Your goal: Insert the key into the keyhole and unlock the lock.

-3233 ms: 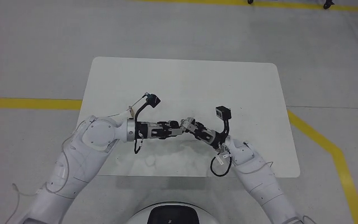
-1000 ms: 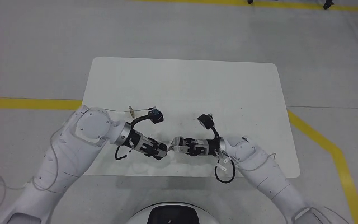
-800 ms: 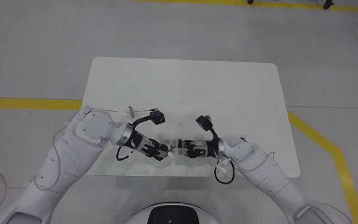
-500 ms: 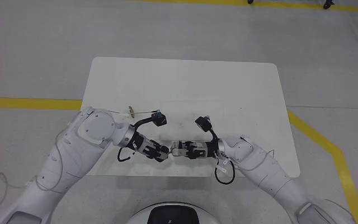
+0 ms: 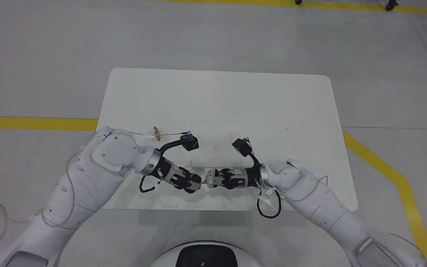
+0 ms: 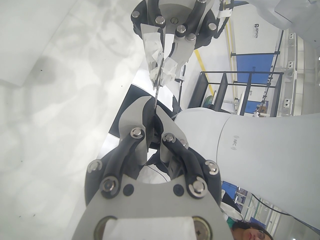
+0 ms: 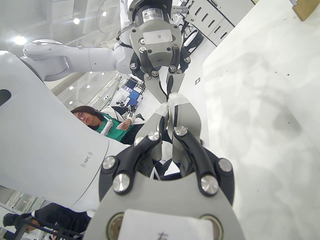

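1. The jaws of the left gripper (image 6: pixel 153 107) and of the right gripper (image 6: pixel 160 74) are both being kept closed on one thin key (image 6: pixel 157 88), meeting tip to tip.
2. The padlock (image 7: pixel 301 1) is being left lying well apart on the white surface (image 5: pixel 280 107), its shackle seemingly shut.
3. The key is judged as being regripped; insertion and turning remain.
4. Since earlier, both grippers are being held nearer the robot's edge.

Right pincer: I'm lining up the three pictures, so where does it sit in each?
Top view: right pincer near the table's front edge, tip to tip with the left pincer.
Left wrist view: farther off, clamping the key.
Right wrist view: in the foreground.
Shared landmark: the left pincer.
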